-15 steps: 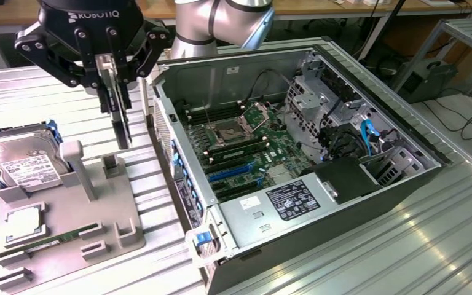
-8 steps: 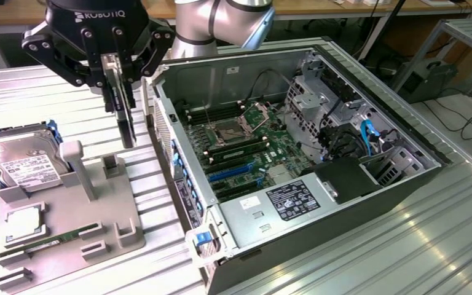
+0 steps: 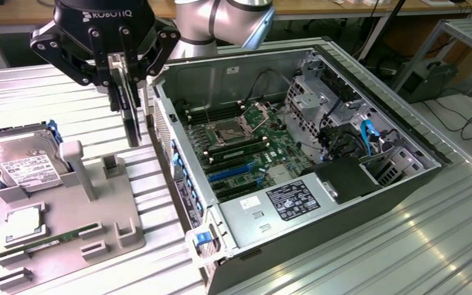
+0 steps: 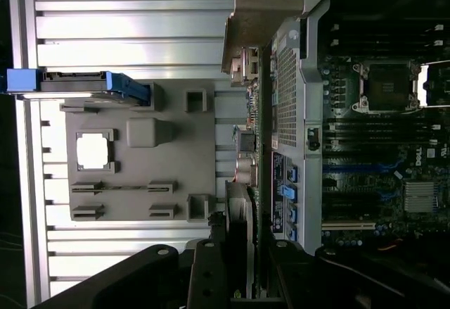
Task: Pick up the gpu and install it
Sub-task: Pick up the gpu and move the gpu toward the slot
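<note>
Exterior view: gripper (image 3: pixel 125 77) up high at the view's left, black fingers drawn in narrow and clamped on the top edge of the graphics card (image 3: pixel 130 117). One finger sits on each flat face, with no gap showing between pads and board.

Card hangs upright below the fingers, edge-on to the camera, so it reads as a thin dark slab. A pale silvery strip runs down the side that faces away from the computer case (image 3: pixel 367 246). The lower end is in the air over the slatted metal table (image 3: pixel 400 270), beside the grey holder (image 3: pixel 64 227). It is just beside the case's outer wall and outside the case.

Wrist view: card seen edge-on, running away from the dark fingers (image 4: pixel 211 267). Small parts stick up along its face, and a bent silvery metal bracket sits at the far end. It lies between the grey holder on one side and the perforated case wall on the other.

Case lies on its side with the panel off, the motherboard (image 3: pixel 244 141) exposed and blue slots near its middle.

Holder carries a hard drive (image 3: pixel 19 163) with a white label and blue side rails, a square chip (image 3: pixel 23 222) and a narrow green memory stick (image 3: pixel 43 241), all well apart from the card
</note>
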### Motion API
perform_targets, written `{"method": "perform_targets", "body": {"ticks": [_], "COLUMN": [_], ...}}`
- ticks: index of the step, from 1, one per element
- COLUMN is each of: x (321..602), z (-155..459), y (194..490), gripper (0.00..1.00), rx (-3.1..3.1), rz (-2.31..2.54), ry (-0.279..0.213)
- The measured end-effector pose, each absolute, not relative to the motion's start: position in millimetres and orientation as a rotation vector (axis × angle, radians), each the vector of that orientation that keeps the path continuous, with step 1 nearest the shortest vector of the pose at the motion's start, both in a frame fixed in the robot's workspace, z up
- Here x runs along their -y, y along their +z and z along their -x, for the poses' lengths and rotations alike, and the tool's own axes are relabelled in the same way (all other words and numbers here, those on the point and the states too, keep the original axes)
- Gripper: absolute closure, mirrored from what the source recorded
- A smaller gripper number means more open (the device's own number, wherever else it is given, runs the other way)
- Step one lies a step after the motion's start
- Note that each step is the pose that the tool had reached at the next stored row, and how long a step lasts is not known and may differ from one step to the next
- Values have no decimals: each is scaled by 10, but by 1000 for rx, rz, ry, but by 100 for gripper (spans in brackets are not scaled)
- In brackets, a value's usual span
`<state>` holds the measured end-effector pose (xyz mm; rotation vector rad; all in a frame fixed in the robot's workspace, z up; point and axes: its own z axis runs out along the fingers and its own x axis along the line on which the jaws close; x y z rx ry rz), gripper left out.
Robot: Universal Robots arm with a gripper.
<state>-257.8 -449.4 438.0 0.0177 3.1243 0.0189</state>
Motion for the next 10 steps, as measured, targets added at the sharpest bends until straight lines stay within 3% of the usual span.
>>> {"method": "perform_targets", "body": {"ticks": [10], "x": [4494], "z": [2511], "y": [4380], "gripper": [73], "rx": [-3124], "rz": [-18], "ry": [19]}}
